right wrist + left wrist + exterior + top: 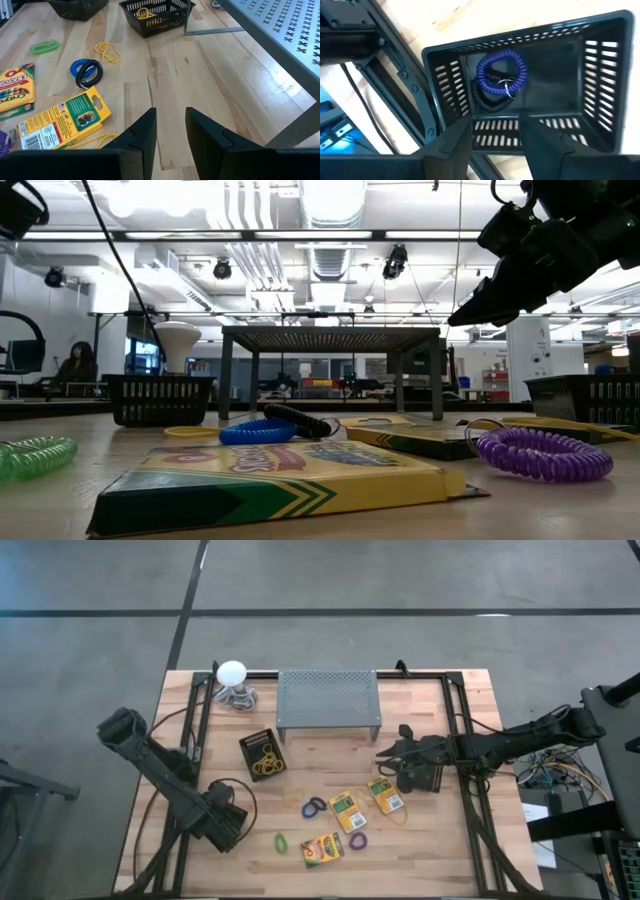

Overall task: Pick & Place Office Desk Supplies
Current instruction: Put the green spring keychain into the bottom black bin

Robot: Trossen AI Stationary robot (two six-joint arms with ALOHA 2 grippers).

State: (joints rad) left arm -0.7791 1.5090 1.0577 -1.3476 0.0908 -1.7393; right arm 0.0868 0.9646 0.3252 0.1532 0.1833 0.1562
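Three black slotted baskets are sitting in front of the grey perforated stand (329,700). One basket (600,70), front-left of the stand, is holding a blue coil loop (501,75) lying on a black coil; the left gripper (495,132) is hovering over it w/ fingers apart, holding nothing. Another basket (262,754), closer to the stand, is holding yellow rubber bands (145,12). Three yellow-green crayon boxes (347,810), a purple loop (543,453), a green loop (281,841) & a blue-black loop pair (314,807) are lying loose on the wood farther front. The right gripper (170,127) is hovering front-right of the stand, fingers slightly parted, empty. A white ball-topped object (232,675) is standing left of the stand.
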